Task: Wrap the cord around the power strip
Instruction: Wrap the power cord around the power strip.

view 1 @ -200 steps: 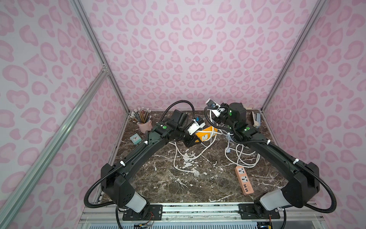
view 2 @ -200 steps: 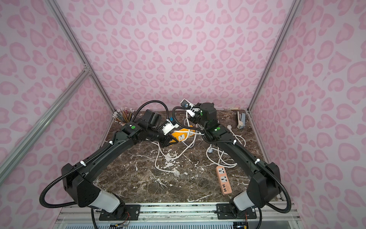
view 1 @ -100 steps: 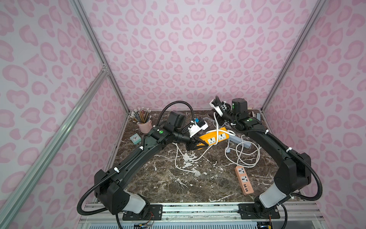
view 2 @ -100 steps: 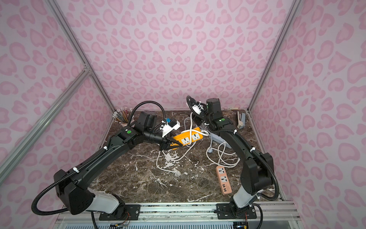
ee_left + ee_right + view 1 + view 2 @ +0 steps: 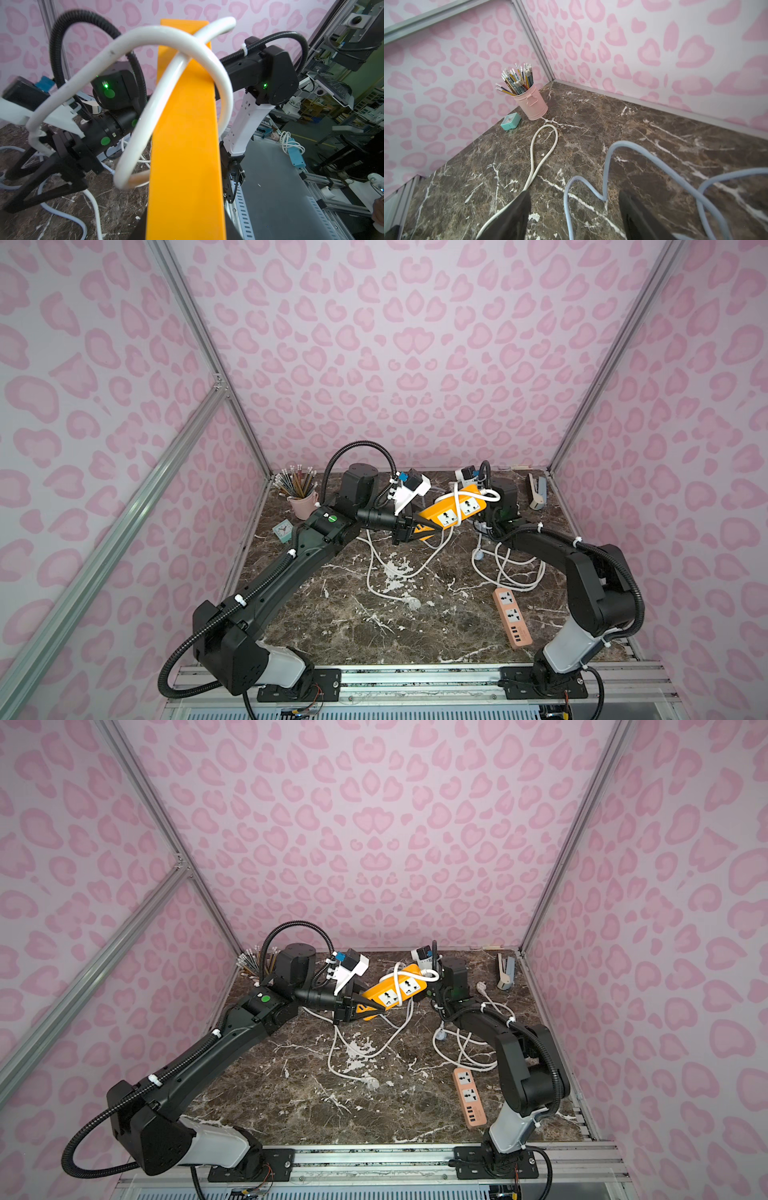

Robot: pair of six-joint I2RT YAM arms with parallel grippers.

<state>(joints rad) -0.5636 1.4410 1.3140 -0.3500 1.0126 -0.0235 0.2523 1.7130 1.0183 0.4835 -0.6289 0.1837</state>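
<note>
Left gripper (image 5: 415, 526) pinched one end of the orange strip (image 5: 436, 512), which tilted up off the table (image 5: 353, 626) at mid-back with the white cord (image 5: 456, 502) looped round it. Only the left wrist view showed two loops crossing on the strip's plain back. Right gripper (image 5: 574, 193), jaws spread and empty, hung near the strip; its own view missed the strip.

Orange power strip (image 5: 440, 510) raised clear of table (image 5: 332, 635), tilted, sockets up. White cord (image 5: 145, 37) looped loosely around mid-body, crossing itself once; remainder trailing onto table.
</note>
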